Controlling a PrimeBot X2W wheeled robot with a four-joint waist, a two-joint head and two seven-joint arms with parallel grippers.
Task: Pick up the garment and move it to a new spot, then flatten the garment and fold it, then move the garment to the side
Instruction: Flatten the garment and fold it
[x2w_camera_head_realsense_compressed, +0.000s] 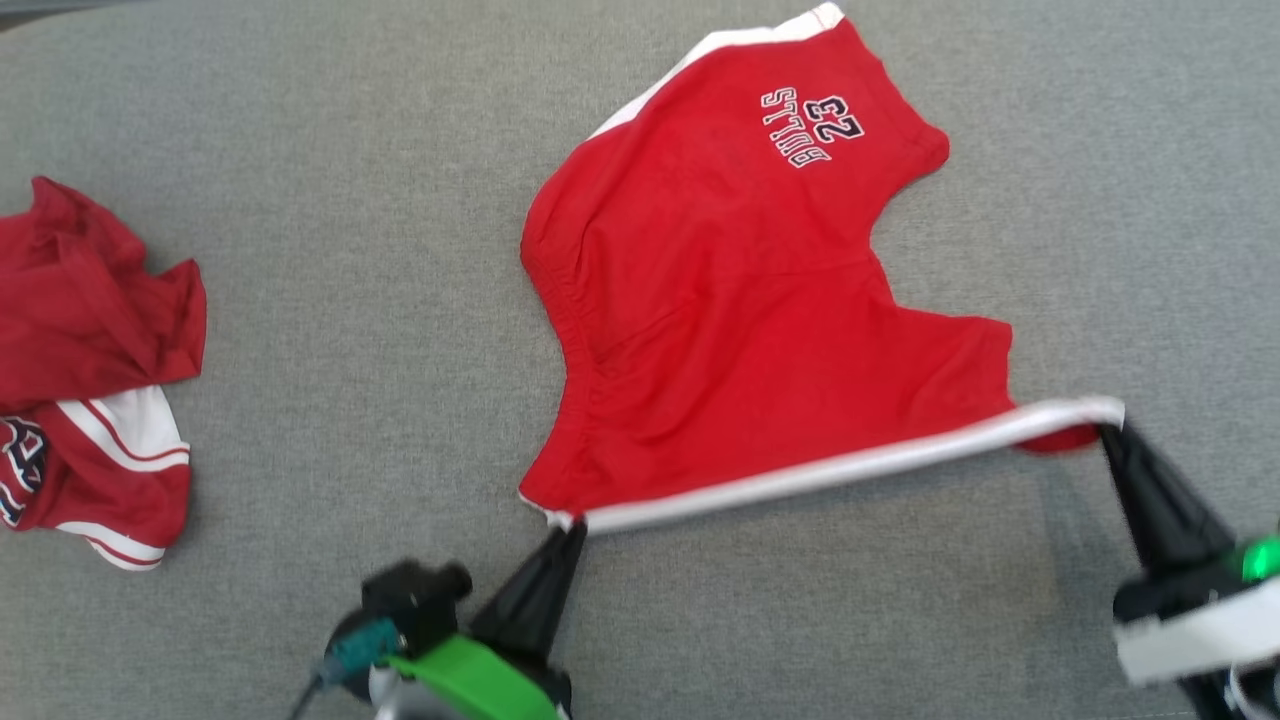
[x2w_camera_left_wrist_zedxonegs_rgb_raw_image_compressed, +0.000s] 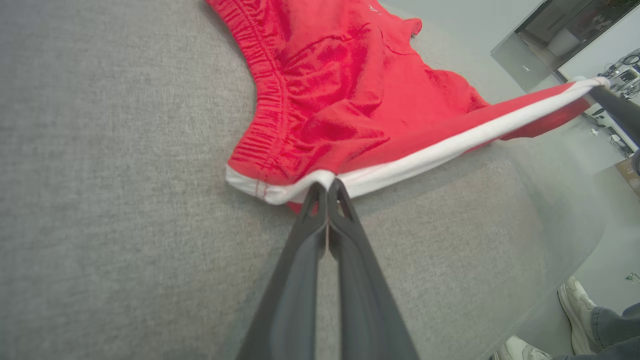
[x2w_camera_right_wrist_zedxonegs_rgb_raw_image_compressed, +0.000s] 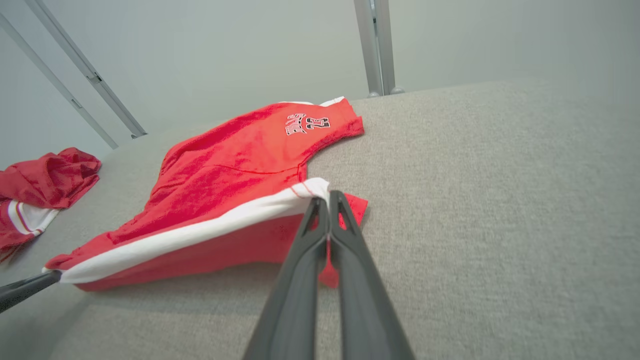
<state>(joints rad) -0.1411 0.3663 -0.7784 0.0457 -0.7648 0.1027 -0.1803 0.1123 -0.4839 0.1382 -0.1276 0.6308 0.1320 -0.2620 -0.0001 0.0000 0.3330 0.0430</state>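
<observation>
The garment (x2w_camera_head_realsense_compressed: 740, 320) is a pair of red shorts with a white side stripe and "BULLS 23" print, spread on the grey surface. Its near white-striped edge is lifted and stretched taut between my two grippers. My left gripper (x2w_camera_head_realsense_compressed: 572, 528) is shut on the waistband corner of the garment (x2w_camera_left_wrist_zedxonegs_rgb_raw_image_compressed: 350, 100), with its jaws pinched together at the stripe (x2w_camera_left_wrist_zedxonegs_rgb_raw_image_compressed: 327, 184). My right gripper (x2w_camera_head_realsense_compressed: 1108, 430) is shut on the leg-hem corner of the garment (x2w_camera_right_wrist_zedxonegs_rgb_raw_image_compressed: 235, 170), jaws closed at the stripe's end (x2w_camera_right_wrist_zedxonegs_rgb_raw_image_compressed: 325, 196). The far part with the print lies flat on the surface.
A second crumpled red and white garment (x2w_camera_head_realsense_compressed: 90, 370) lies at the left edge of the grey fabric surface (x2w_camera_head_realsense_compressed: 350, 250). In the left wrist view, a person's shoes (x2w_camera_left_wrist_zedxonegs_rgb_raw_image_compressed: 575, 305) stand on the floor past the surface's edge. Metal posts (x2w_camera_right_wrist_zedxonegs_rgb_raw_image_compressed: 375, 45) rise behind the far edge.
</observation>
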